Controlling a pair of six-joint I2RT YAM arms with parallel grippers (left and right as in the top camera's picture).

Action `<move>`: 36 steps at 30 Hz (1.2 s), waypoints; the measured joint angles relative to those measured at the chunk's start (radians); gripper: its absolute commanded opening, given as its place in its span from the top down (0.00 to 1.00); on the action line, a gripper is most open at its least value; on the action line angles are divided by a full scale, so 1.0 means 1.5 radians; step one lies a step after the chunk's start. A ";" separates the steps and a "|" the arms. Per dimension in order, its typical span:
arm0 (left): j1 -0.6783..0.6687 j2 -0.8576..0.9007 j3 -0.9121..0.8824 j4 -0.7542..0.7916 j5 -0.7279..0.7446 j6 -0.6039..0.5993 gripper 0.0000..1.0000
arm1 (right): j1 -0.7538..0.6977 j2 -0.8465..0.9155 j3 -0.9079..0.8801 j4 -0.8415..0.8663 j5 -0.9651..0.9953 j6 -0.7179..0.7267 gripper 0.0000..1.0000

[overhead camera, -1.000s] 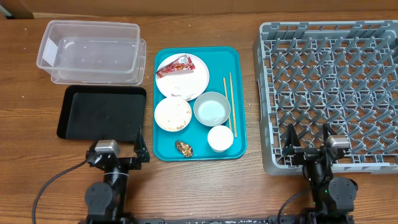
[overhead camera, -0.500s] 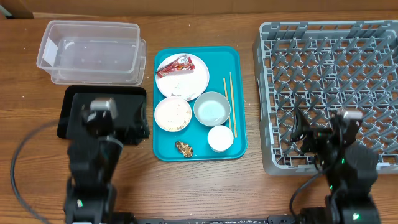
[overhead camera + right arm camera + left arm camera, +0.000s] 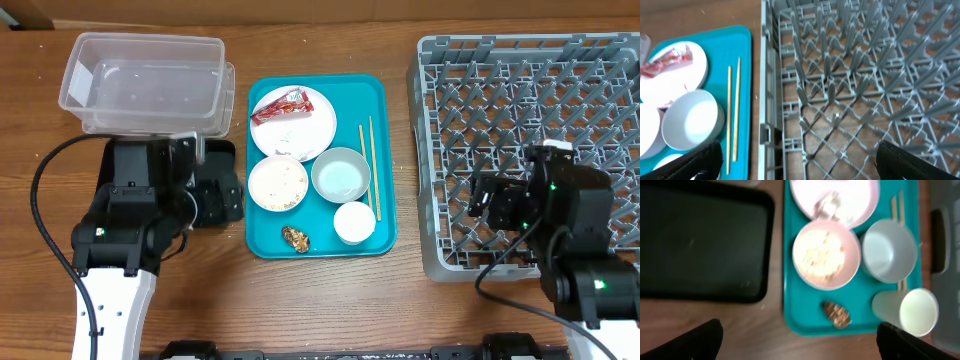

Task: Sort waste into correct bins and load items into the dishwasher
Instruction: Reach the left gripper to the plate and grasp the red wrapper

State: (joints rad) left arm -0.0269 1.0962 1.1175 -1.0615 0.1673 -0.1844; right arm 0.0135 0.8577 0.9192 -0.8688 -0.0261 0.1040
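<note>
1. Both arms had risen from their folded rest at the counter's near edge and reached forward. The left hand (image 3: 807,342) hung over the right end of the black tray (image 3: 700,240), and the right hand (image 3: 802,162) over the near left corner of the grey dish rack (image 3: 530,100).
2. Each hand's fingers stood wide apart and carried nothing.
3. The waste and the dishes all sat on the teal serving tray (image 3: 385,110) between the two arms.
   - At the far end, the red wrapper (image 3: 281,106) lay on the white plate (image 3: 305,135).
   - In the middle were the rice bowl (image 3: 277,183) and the pale bluish bowl (image 3: 341,175).
   - Nearest were the white cup (image 3: 354,222) and the brown scrap (image 3: 295,238).
4. The rice bowl and the scrap lay just to the right of the left hand, making that arm the nearer one for them.
5. The chopsticks (image 3: 367,165) lay along the teal tray's right side, their long axis running near to far. They were to the left of the right hand, with the rack's wall between.
6. The clear tub (image 3: 145,85) stood just beyond the black tray, on the left arm's side. By the look of it, nothing had yet been sorted or loaded.
7. The counter was brown wood grain, and almost nothing of the room beyond it showed.
</note>
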 measured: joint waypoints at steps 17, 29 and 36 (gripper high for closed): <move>-0.002 0.169 0.163 0.017 -0.053 0.019 0.00 | 0.000 0.006 0.001 -0.009 -0.034 0.000 0.00; -0.117 0.397 0.285 0.235 -0.086 0.193 0.00 | 0.000 0.006 0.001 -0.012 -0.035 0.000 0.00; -0.148 0.514 0.285 0.291 -0.095 0.264 0.00 | 0.000 0.006 0.001 -0.013 -0.035 0.000 0.00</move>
State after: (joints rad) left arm -0.2493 1.8675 1.5455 -0.6243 0.0246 0.2111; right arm 0.0135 0.8669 0.9203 -0.8890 -0.0784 0.1040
